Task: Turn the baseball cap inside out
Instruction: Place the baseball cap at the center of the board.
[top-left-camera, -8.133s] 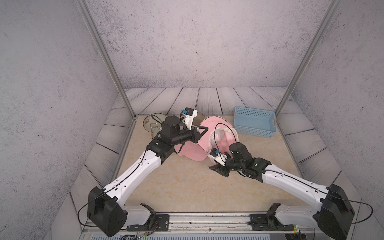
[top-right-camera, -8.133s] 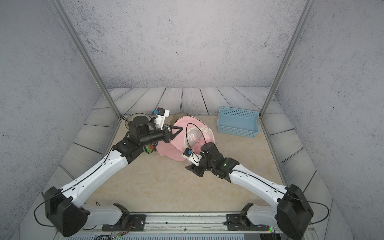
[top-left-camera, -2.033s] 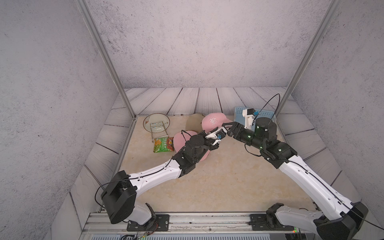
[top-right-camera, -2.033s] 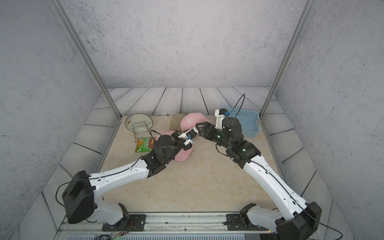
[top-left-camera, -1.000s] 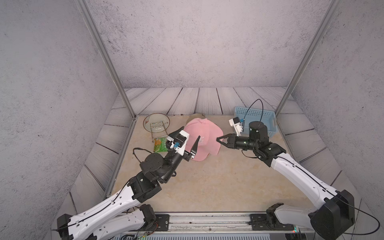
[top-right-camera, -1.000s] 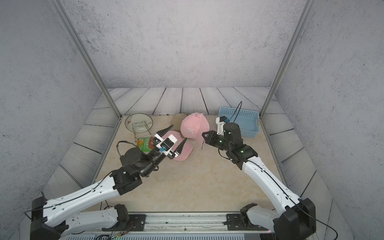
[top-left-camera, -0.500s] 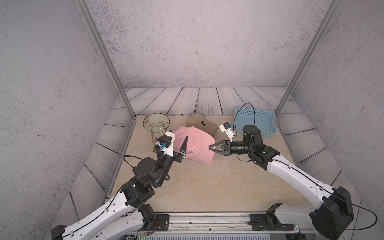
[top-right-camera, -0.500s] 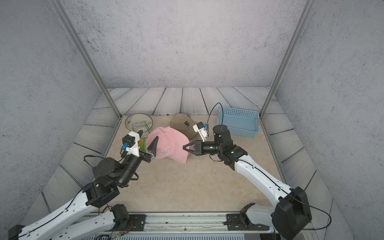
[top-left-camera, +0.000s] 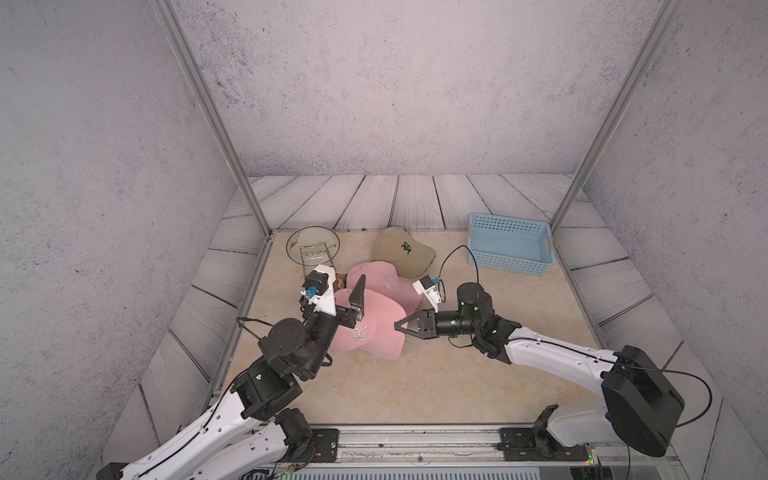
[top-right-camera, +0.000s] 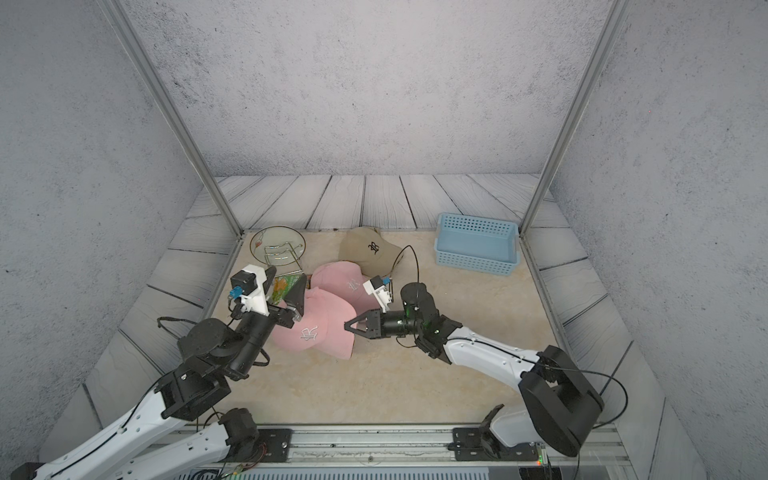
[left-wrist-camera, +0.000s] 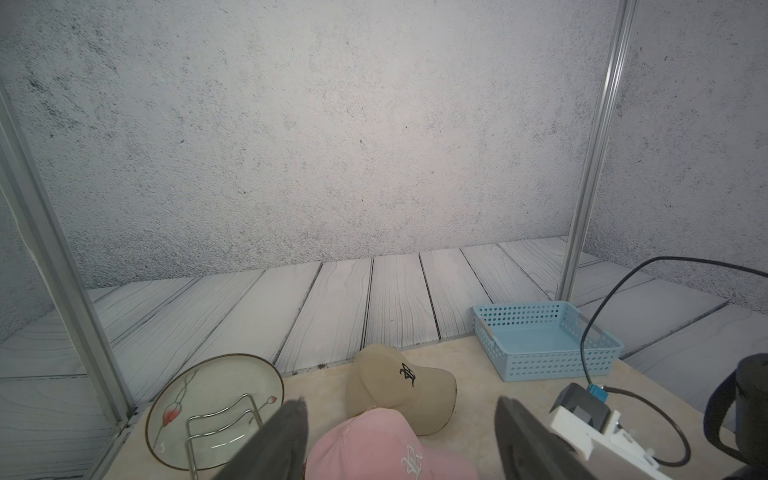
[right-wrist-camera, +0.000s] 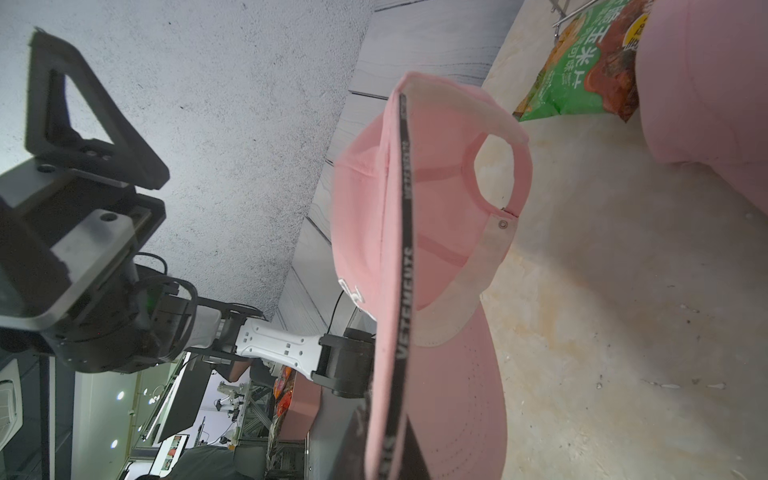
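The right end effector pinches the front pink cap's rim over the desk. The left end effector hovers open above it. Inversion looks done; next, the right should lower the cap to the desk and let go.

Bkgd: grey walls, plank floor, 2 metal posts.

Two pink caps, one tan cap; basket, plate, rack, snack bag: one each.
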